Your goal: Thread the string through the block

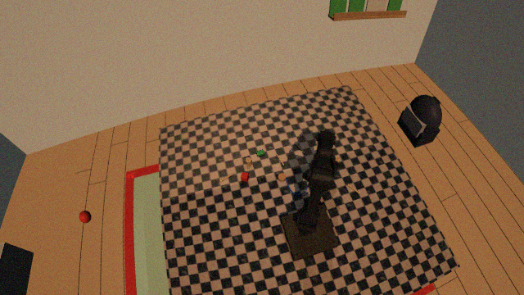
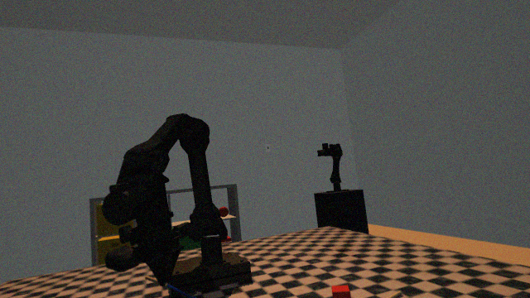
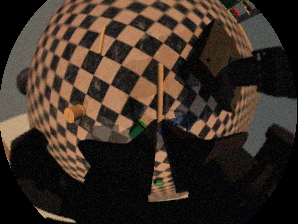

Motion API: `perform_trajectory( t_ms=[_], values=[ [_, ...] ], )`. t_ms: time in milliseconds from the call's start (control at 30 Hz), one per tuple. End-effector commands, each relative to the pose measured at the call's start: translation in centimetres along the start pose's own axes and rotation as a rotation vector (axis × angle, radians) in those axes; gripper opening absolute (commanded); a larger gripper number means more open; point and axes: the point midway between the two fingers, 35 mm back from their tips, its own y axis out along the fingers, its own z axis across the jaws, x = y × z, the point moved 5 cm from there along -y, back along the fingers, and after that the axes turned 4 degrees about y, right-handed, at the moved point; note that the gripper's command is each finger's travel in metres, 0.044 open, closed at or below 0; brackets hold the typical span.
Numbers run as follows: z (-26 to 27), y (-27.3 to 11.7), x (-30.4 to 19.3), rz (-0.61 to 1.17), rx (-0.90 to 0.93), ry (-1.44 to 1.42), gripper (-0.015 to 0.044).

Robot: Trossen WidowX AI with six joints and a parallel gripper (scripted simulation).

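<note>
My gripper [image 2: 165,283] [image 3: 160,126] is shut on the thin wooden stick [image 3: 160,92] [image 2: 151,279], low over the table. The stick points out away from the fingers. The blue string [image 1: 290,187] [image 2: 179,290] [image 3: 182,119] loops beside the fingers. A green block [image 3: 137,129] is just beside the fingertips in the wrist view, partly hidden by them. I see no hole in it and cannot tell whether it is the holed block. The arm hides the gripper in the top view. The stick is outside any hole I can see.
A red cube [image 1: 244,177] [image 2: 340,291], a wooden cylinder [image 1: 248,161], another green piece [image 1: 260,152] and loose sticks [image 1: 281,160] [image 1: 226,179] lie left of the arm. Another wooden cylinder [image 3: 75,113] and a loose stick [image 3: 102,40] [image 1: 353,188] are on the other side.
</note>
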Motion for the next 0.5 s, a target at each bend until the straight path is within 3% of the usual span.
perform_trajectory(
  t_ms=[0,467],
  values=[
    [0.0,-0.1,-0.7,-0.005,-0.009,0.047,0.0000],
    [-0.3,-0.1,-2.7,-0.034,-0.026,0.212,0.0000]
  ],
)
